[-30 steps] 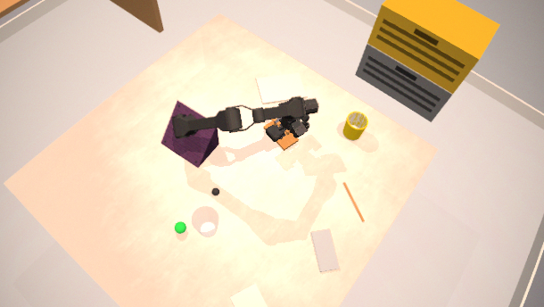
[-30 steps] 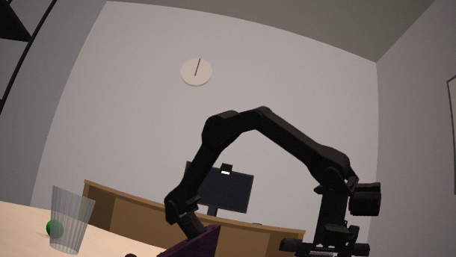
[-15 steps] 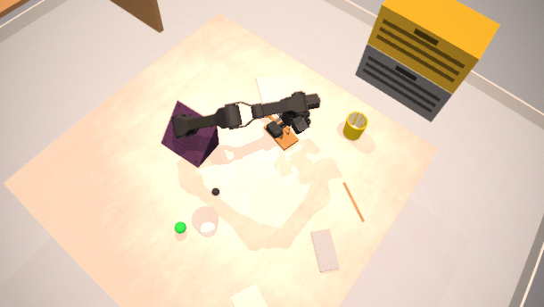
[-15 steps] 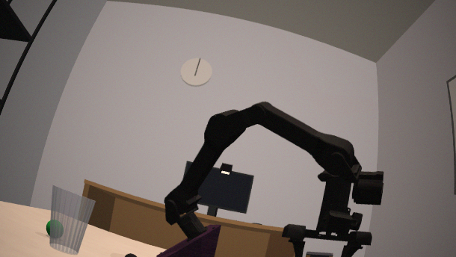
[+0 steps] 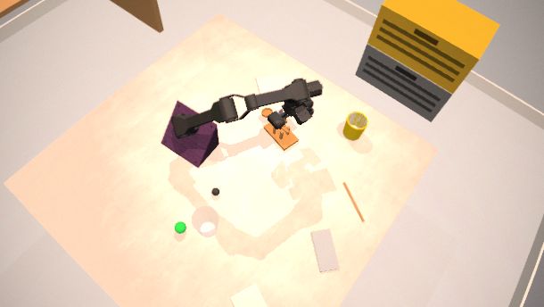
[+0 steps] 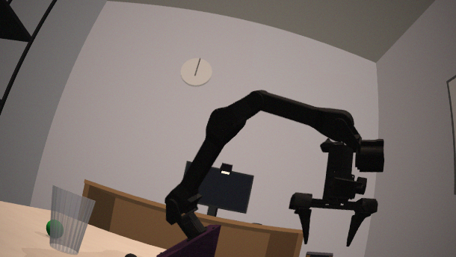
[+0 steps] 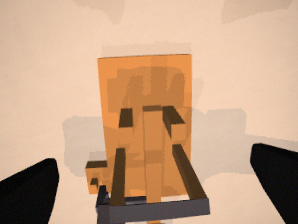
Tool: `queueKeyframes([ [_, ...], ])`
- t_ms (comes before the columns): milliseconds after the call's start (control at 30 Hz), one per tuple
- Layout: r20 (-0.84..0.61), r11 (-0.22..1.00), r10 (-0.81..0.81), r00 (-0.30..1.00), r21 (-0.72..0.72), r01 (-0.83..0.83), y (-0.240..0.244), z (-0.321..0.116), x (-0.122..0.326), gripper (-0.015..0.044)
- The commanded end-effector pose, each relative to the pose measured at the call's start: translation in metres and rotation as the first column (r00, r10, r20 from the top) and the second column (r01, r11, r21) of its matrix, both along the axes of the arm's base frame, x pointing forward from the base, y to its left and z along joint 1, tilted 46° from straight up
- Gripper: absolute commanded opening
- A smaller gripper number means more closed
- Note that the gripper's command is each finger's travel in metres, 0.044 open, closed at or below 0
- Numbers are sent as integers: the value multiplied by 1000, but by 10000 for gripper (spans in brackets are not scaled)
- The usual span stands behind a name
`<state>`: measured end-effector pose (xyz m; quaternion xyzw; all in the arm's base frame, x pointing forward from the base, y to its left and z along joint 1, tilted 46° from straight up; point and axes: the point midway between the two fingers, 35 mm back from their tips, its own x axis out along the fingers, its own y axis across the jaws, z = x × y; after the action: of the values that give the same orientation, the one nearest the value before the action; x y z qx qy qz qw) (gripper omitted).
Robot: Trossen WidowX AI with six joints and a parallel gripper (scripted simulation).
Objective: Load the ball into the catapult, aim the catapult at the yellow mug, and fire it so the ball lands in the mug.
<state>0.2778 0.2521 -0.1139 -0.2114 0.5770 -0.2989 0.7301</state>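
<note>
So your claw (image 5: 289, 118) (image 6: 327, 244) (image 7: 157, 161) is released, fingers spread wide with nothing pinched between them, pointing down above the orange catapult (image 5: 286, 142) (image 7: 114, 90). In the wrist view you've got one fingertip out on each side of the catapult, which has its uprights and long middle bar between them. From the top, you can see its round orange cup (image 5: 267, 112) poking out next to the claw.

Your arm (image 5: 276, 97) (image 6: 288, 107) reaches over there from the purple mount (image 5: 198, 153) (image 6: 210, 239). Past the catapult, on the side away from the mount, your yellow mug (image 5: 353, 130) is standing upright on the tabletop (image 5: 111, 178) (image 6: 19, 220), well apart from it.

As for the ball, there are two: a green ball (image 5: 180, 228) (image 6: 48, 228) just beside the clear cup (image 5: 207, 228) (image 6: 67, 224), and a small black ball (image 5: 216, 192) (image 6: 131, 255) nearer the mount. Both are on the tabletop, well away from the catapult; can't tell which one's yours to fire.
</note>
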Motion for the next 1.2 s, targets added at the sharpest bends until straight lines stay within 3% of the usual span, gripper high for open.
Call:
queueKeyframes([
  [0, -8, 1000, -7, 1000, -9, 7, -23, -21, 4, 440],
  [1167, -7, 1000, -7, 1000, -11, 7, -61, -60, 12, 440],
])
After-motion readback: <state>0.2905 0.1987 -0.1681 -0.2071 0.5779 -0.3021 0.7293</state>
